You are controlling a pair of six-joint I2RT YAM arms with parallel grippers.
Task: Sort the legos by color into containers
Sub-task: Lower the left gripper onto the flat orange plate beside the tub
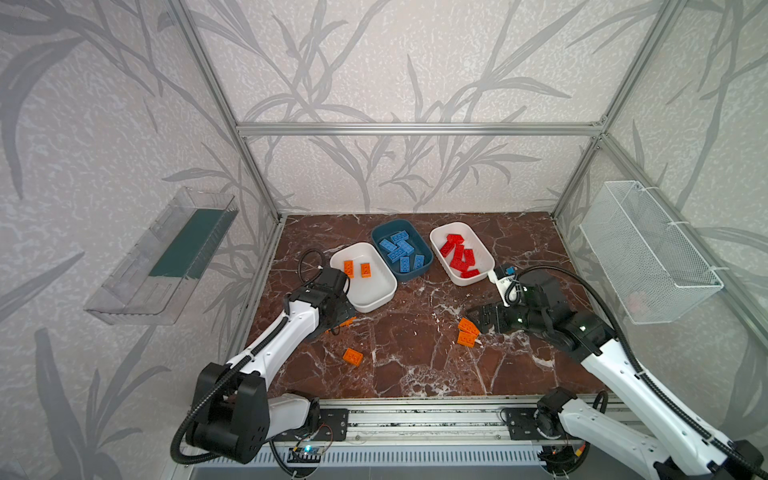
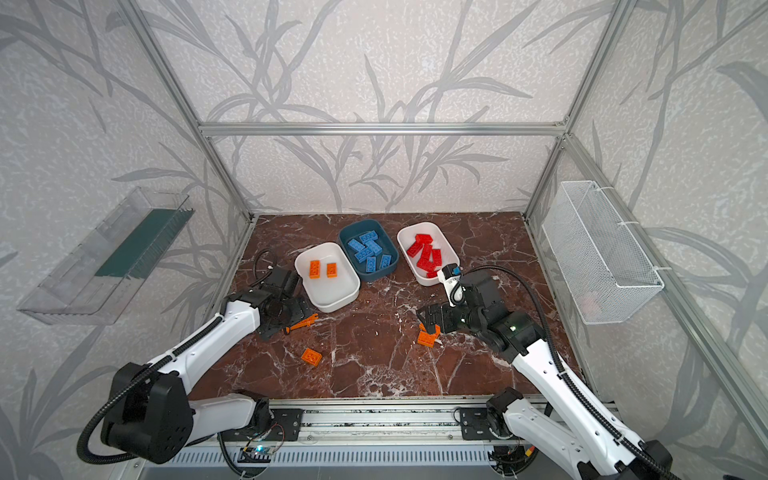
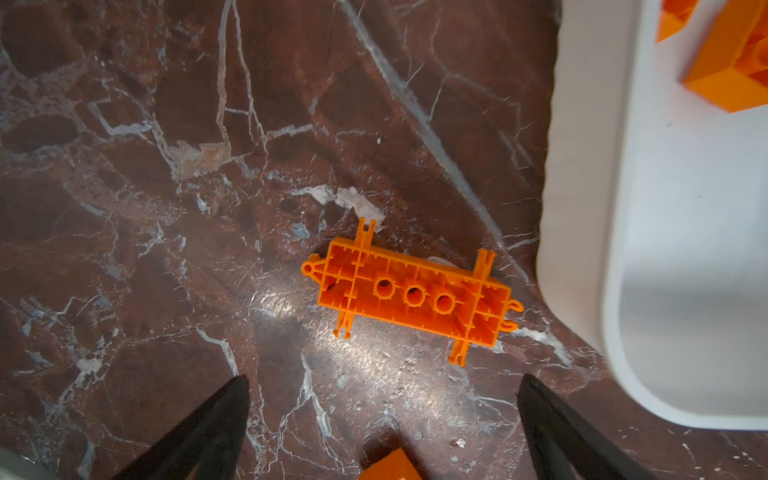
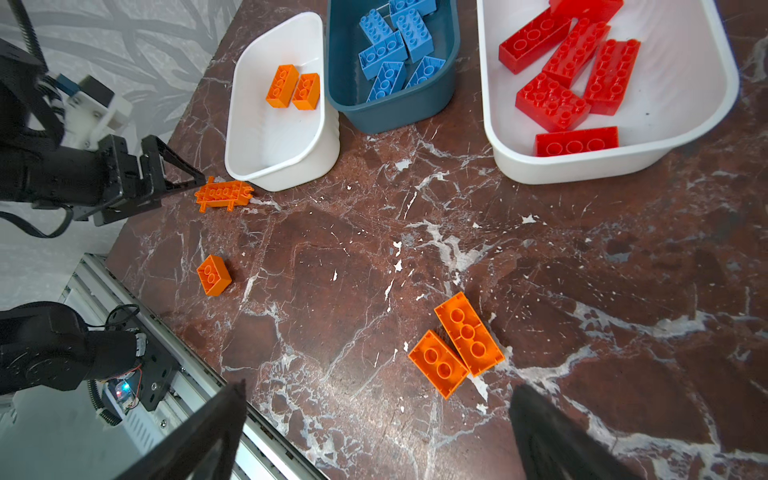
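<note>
The left gripper hangs with its black fingers spread wide and nothing between them, low over the brown marble table. Just ahead of it lies a flat orange piece. Its ribbed underside faces up, with three round sockets in a row and thin prongs sticking out of its long edges. The piece is just beside a corner of the white tub, which holds two orange bricks side by side. A loose orange brick sits alone on the marble nearer the front rail. The right gripper is likewise spread and empty, above a pair of orange bricks that touch along their long sides, one longer than the other. At the back, the teal tub holds a heap of blue bricks, studs mostly up. Next to it, the second white tub holds long red bricks lying across one another.
</note>
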